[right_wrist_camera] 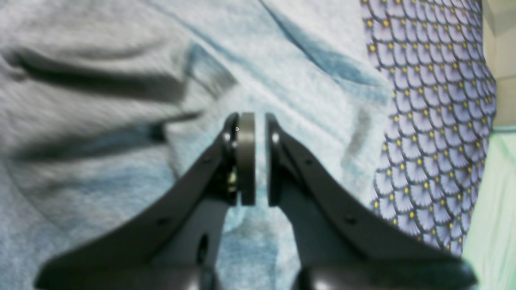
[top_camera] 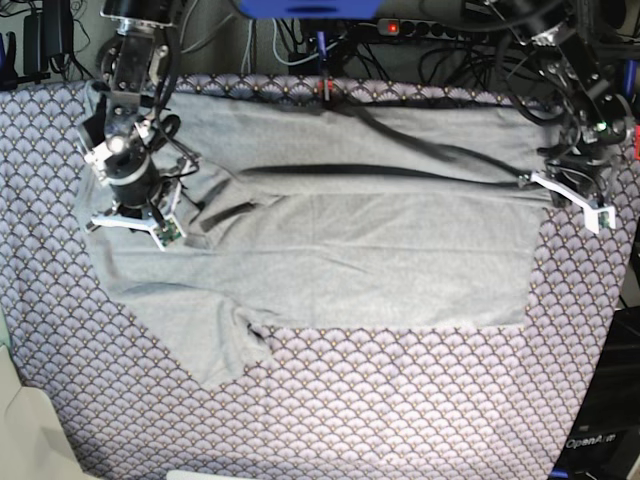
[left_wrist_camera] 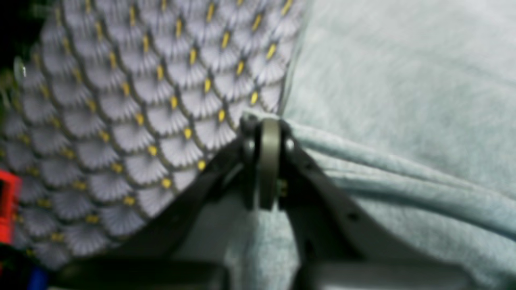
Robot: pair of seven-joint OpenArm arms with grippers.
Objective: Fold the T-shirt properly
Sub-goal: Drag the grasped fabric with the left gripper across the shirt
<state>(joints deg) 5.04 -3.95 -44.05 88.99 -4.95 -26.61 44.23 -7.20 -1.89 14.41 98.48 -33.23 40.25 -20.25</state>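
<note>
Purple fan-scale tablecloth (top_camera: 330, 410) covering the whole table, yellow dots all over. Grey T-shirt (top_camera: 350, 240) spread across the far half of it, lying sideways with a long fold crease running along the middle, one sleeve poking toward the near edge on the base view's left, hem over on that view's right.

Left gripper (left_wrist_camera: 267, 125) right at the hem's edge, jaws pinched together on a rolled lip of the fabric, tablecloth showing just beside it. Pretty blurry in the left wrist view, but cloth clearly bunched at the tips.

Right gripper (right_wrist_camera: 254, 121) over the rumpled sleeve end of the shirt, wrinkles all around. Jaws nearly together with a thin sliver of gap; can't tell whether any fabric is caught in there.
</note>
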